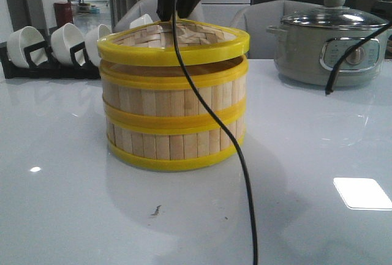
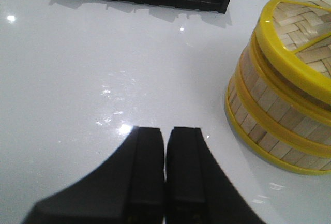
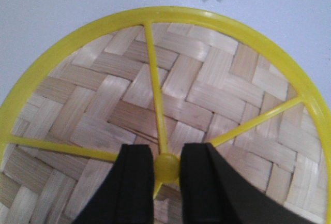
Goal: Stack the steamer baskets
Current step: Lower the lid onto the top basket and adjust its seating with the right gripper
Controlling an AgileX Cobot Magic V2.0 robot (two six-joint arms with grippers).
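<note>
You've got a white table (image 1: 67, 204) with a grey pot (image 1: 327, 51), glass lid on, back right. Black rack (image 1: 24, 63) of white bowls (image 1: 68, 40) back left. Black cable (image 1: 208, 115) hangs across the front view.

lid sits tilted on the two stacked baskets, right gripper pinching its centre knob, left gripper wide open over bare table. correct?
One error: the left gripper is shut, not open. The left wrist view shows its fingers pressed together over the table. The rest stands: the lid sits tilted on the two stacked baskets, and the right gripper has its fingers on either side of the centre knob.
</note>
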